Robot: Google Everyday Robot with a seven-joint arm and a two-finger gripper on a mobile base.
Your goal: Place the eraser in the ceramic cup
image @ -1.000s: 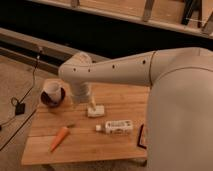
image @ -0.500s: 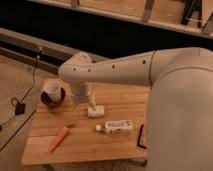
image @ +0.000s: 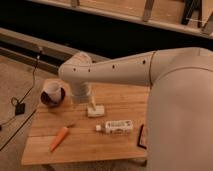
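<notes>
Where the eraser (image: 96,111) lies on the bench (image: 85,146), the claw (image: 91,104) is seen, its grip impossible to tell. The ceramic cup (image: 52,91) is set far left.

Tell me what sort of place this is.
Probably an indoor robot test area: a wooden table bearing a carrot and ceramic cup, a loose cable on the floor, the gripper held above the table.

On the wooden tabletop (image: 85,147), the eraser (image: 96,111) lies under the gripper (image: 92,103). The ceramic cup (image: 52,93) sits left of it, with the carrot (image: 59,138) and bottle (image: 116,126) nearer.
</notes>
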